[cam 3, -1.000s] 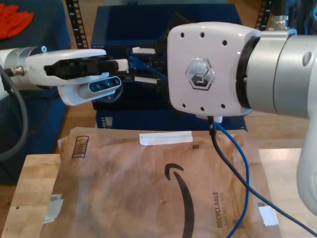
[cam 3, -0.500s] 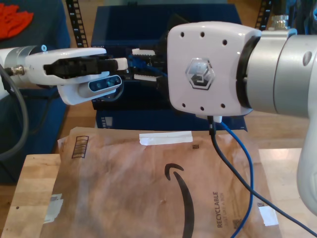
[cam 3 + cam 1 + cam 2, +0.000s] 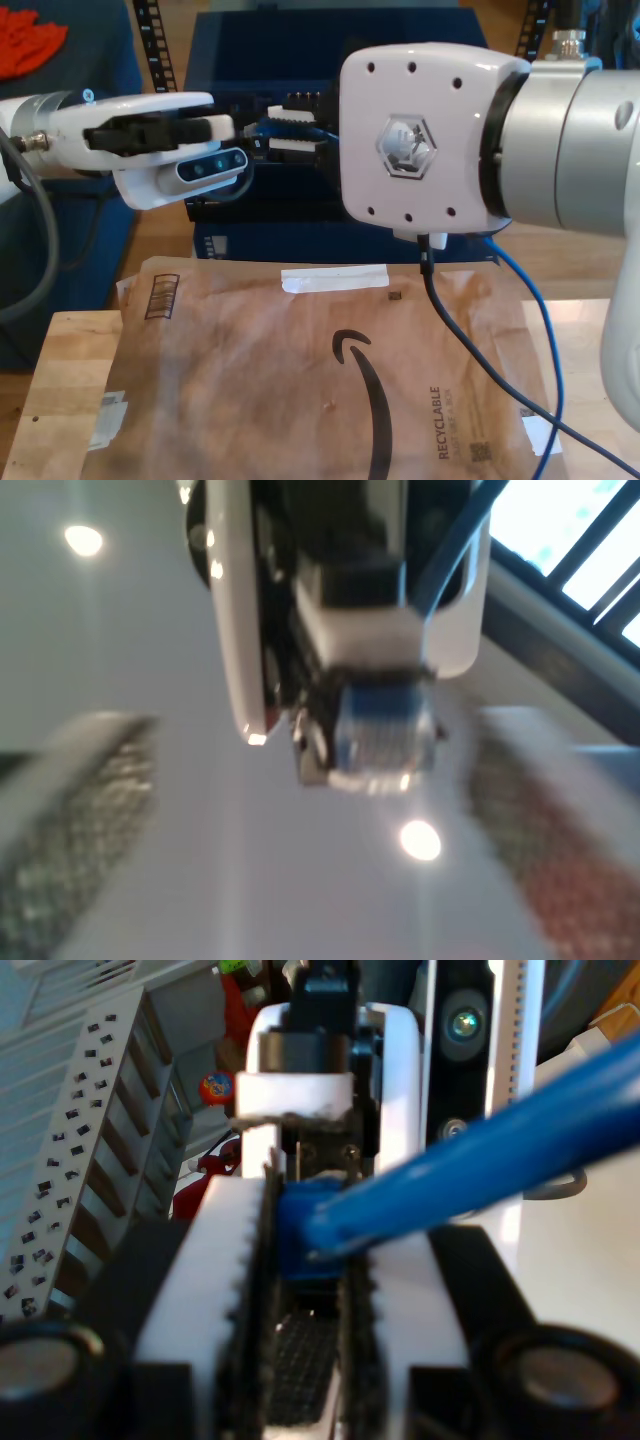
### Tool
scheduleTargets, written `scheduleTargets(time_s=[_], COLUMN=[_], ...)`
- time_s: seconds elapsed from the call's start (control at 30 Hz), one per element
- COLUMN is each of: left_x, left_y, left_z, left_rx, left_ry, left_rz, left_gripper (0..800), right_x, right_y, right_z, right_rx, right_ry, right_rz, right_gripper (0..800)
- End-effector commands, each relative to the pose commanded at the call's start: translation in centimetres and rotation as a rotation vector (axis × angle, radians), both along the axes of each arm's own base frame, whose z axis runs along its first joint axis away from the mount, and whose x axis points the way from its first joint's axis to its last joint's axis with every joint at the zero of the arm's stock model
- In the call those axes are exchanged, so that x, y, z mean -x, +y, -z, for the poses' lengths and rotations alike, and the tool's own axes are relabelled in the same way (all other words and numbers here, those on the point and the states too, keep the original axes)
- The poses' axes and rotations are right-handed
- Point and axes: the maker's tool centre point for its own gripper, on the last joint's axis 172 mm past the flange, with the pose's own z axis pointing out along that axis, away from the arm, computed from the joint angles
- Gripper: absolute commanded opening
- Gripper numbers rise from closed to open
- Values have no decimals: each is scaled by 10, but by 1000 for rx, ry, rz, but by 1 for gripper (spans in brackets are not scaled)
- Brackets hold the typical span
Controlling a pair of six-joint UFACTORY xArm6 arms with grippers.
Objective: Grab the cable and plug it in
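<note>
Two arms are seen meeting above a brown envelope (image 3: 250, 370) that lies on a wooden table (image 3: 65, 380), with a dark blue box (image 3: 270, 45) standing on the far side. My second gripper (image 3: 285, 128), on the large arm at the exterior view's right, is closed on the cable (image 3: 541, 330). In the second wrist view its white toothed fingers (image 3: 205, 1250) are pressed against both sides of the blue cable (image 3: 480, 1155), close to its end. From that grip the cable is carried behind the arm's white wrist housing. It reappears below and hangs down at the exterior view's right, past the envelope's right edge toward the near side. A thin black lead is also seen dropping from the same wrist across the envelope. My first gripper (image 3: 232, 128), on the arm at the exterior view's left, is held level and pointed at the second, just short of the held end. In the blurred first wrist view its textured pads (image 3: 70, 820) are seen set wide apart. The clear plug (image 3: 382, 730) is seen ahead of them, with no contact to be made out.
</note>
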Motion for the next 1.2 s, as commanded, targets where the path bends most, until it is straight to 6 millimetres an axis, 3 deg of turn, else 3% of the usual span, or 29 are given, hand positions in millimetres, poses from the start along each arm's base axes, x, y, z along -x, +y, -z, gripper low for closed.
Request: scheduleTargets(time_s=[0.1,0.17,0.23,0.37,0.43,0.57,0.63,0.7,0.8,1.03,1.2], left_x=[0,-1,-6,-43,-45,-43,-41,-37,-35,-20,17], left_y=[0,1,1,14,17,30,41,52,69,123,173], left_z=[-2,-3,-2,24,39,48,64,83,106,148,165], left_rx=[-5,-10,-22,-146,-250,-387,-480,-596,-724,-985,-1202], left_ry=[-3,-8,-11,-4,-25,-85,-93,-118,-182,-267,-372], left_rz=[-1,-4,-23,-182,-184,-177,-171,-157,-167,-128,-14], left_gripper=[569,731,786,800,800,800,800,800,800,800,800], right_x=[0,-1,-5,-15,-20,-43,-52,-50,-52,-18,-2], right_y=[0,-1,-1,4,-4,-47,-75,-96,-143,-199,-239], right_z=[0,-2,-5,0,6,32,39,55,80,124,157], right_rx=[0,-20,-43,-27,-13,37,64,100,123,212,269], right_ry=[0,19,47,79,103,195,250,347,498,739,889], right_rz=[0,13,33,41,55,141,187,207,295,345,395], right_gripper=[2,2,2,2,2,1,1,1,1,1,1])
